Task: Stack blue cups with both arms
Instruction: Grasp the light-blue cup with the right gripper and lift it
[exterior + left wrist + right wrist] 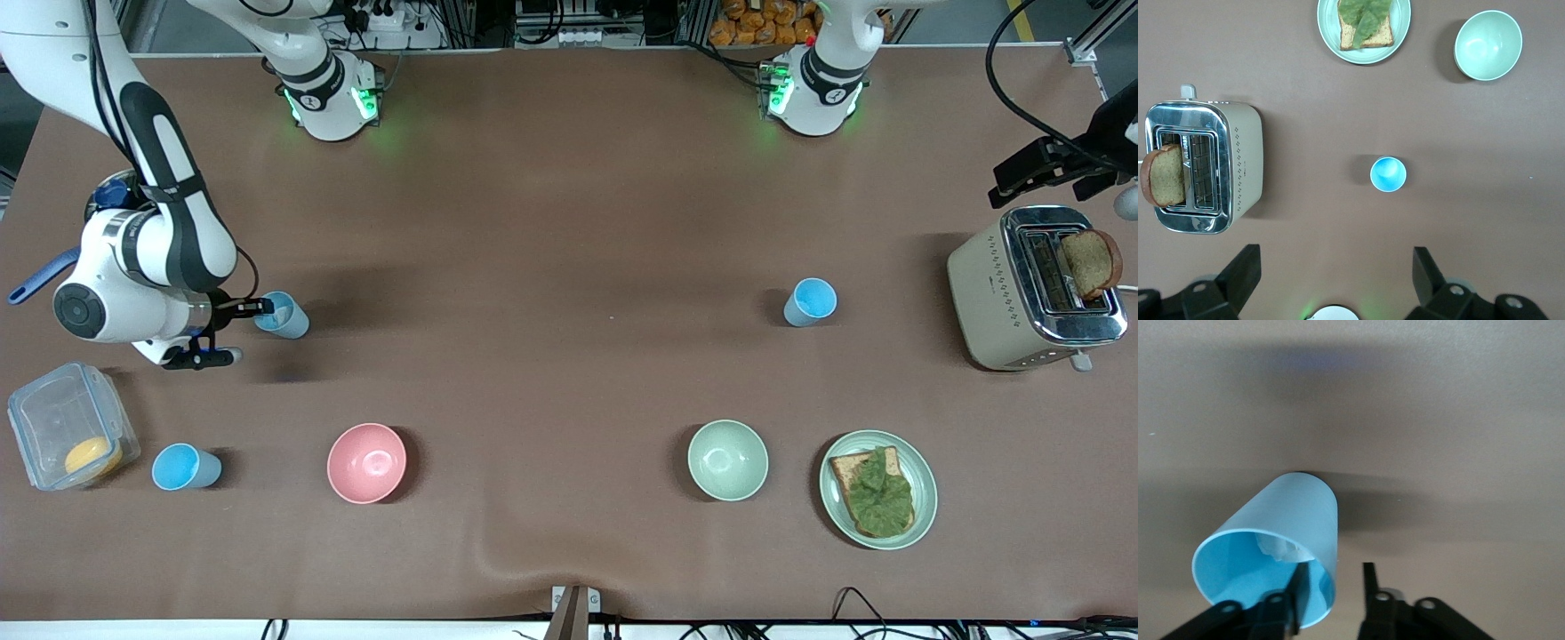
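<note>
your right gripper (1331, 587) is low at the right arm's end of the tabletop, with one finger inside the pale blue cup (284, 314) and one outside, closing on its rim wall. check in the right wrist view that the wall sits squarely between the pads before you lift, and raise it straight up so the cup doesn't tip. the left gripper (1335, 277) hangs spread wide above the sky blue cup (810, 300), which stands near the toaster (1013, 293) at the left arm's end; that arm waits. a third blue cup (182, 467) stands near the front corner, beside the clear container (62, 427).
</note>
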Controlling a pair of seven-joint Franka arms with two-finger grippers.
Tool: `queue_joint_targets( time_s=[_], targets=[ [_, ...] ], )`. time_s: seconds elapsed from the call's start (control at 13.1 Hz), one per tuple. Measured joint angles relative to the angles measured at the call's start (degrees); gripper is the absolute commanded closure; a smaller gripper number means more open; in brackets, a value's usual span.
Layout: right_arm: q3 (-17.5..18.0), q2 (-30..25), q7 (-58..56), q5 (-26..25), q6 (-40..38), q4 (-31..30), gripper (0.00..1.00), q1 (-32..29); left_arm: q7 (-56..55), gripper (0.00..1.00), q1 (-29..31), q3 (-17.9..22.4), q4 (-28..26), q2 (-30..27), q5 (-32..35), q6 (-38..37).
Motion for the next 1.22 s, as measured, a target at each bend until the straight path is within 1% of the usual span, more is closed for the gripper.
queue_joint_targets(
  time_s=[0.23,0.38,0.46,0.54,0.69,0.84,0.99,1.22],
  targets=[
    [0.47,0.26,0.07,0.68,-3.05,1.09,1.00,0.14,0.00,0.00,0.00,0.00,0.00,0.00,0.00,-0.01],
    [0.80,0.25,1.78,4.33,-8.38,4.66,1.00,1.29,0.00,0.00,0.00,0.01,0.00,-0.01,0.00,-0.01],
    [0.95,0.24,5.03,6.05,-11.23,6.75,1.00,2.81,0.00,0.00,0.00,0.01,0.00,-0.01,0.00,-0.02],
    [1.13,0.22,9.84,6.77,-13.43,8.77,1.00,5.18,0.00,0.00,0.00,0.01,0.00,-0.01,0.00,-0.02],
    [1.58,0.21,21.62,8.77,-15.44,12.67,1.00,12.46,0.00,0.00,0.01,0.02,0.00,-0.01,0.00,-0.03],
    [1.81,0.35,32.96,13.74,-15.32,15.46,1.00,21.13,0.00,0.00,0.02,0.02,0.01,-0.02,0.00,-0.04],
    [1.94,1.90,44.42,16.12,-13.02,18.30,1.00,29.45,0.00,0.00,0.02,0.03,0.01,-0.02,0.00,-0.04],
    [1.92,7.46,54.69,18.39,-8.29,23.66,1.00,37.68,0.00,0.00,0.02,0.03,0.01,-0.02,0.00,-0.05]
  ],
)
